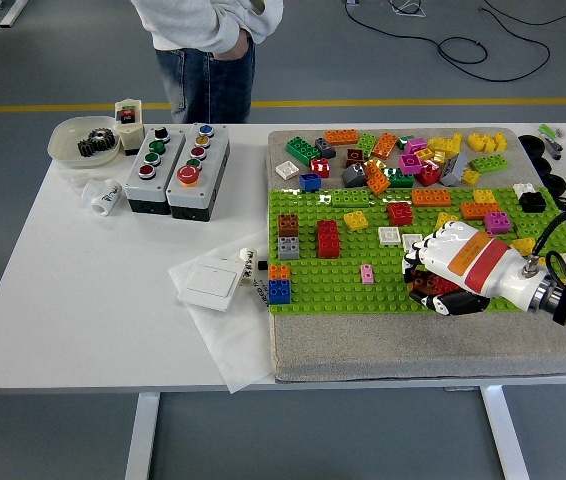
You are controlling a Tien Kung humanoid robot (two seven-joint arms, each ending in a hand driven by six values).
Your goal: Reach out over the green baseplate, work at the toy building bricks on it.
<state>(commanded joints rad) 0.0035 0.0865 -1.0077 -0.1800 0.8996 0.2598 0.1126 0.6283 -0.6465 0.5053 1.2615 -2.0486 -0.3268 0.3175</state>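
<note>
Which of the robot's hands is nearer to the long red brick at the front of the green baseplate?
The right hand: its curled fingers are over the long red brick on the green baseplate. The left hand is out of view.

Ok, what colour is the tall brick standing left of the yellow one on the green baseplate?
Red. The tall brick shows clearly in the head view, the only view.

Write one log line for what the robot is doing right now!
right hand: fingers curled down over red brick | place: near edge of green baseplate | left arm: not in view | person: standing at far side
</note>
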